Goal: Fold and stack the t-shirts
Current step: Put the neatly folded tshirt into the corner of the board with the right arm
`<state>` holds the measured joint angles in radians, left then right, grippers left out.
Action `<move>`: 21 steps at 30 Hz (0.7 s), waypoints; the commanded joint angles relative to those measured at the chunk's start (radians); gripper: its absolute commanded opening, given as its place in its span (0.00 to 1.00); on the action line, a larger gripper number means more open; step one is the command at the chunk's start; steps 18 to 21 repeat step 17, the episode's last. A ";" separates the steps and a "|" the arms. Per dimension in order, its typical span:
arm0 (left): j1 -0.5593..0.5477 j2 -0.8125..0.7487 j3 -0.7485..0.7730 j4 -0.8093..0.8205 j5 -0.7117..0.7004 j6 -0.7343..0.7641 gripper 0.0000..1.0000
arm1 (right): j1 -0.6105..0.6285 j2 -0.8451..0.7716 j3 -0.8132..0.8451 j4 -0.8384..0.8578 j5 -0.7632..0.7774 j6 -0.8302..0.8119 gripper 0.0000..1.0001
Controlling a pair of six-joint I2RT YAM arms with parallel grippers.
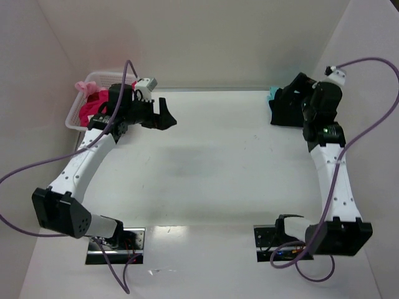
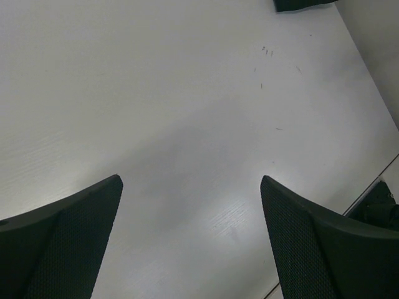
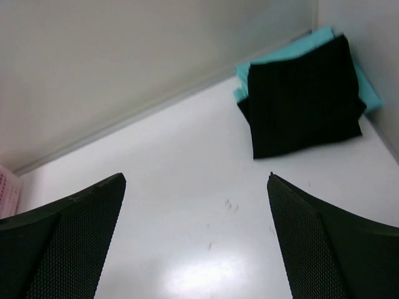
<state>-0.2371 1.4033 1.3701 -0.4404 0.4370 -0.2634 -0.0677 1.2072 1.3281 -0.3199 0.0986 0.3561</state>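
Left gripper (image 2: 192, 180) and right gripper (image 3: 196, 177) are both gaping wide, carrying nothing.
The pink t-shirt (image 1: 87, 109) is lying in the basket (image 1: 95, 77) by the left gripper, probably risking a lattice snag. The right gripper is facing the black t-shirt (image 3: 305, 106) folded on the teal t-shirt (image 3: 282, 55), risking mussing the stack.

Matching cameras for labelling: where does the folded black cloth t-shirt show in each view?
Top external: black t-shirt far right, partly behind the right arm.
Left wrist: dark sliver at top edge, likely it.
Right wrist: shirt upper right, atop teal t-shirt.
Shared: table scuffs.
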 commanded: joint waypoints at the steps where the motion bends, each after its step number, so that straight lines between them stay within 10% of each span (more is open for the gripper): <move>1: -0.004 -0.099 -0.048 -0.006 -0.090 0.007 0.99 | -0.001 -0.124 -0.104 -0.080 0.010 0.040 1.00; 9: -0.004 -0.291 -0.180 -0.038 -0.179 -0.043 0.99 | -0.001 -0.440 -0.407 -0.160 -0.164 0.139 1.00; 21: -0.004 -0.455 -0.299 -0.050 -0.297 -0.088 0.99 | -0.001 -0.451 -0.385 -0.223 -0.163 0.139 1.00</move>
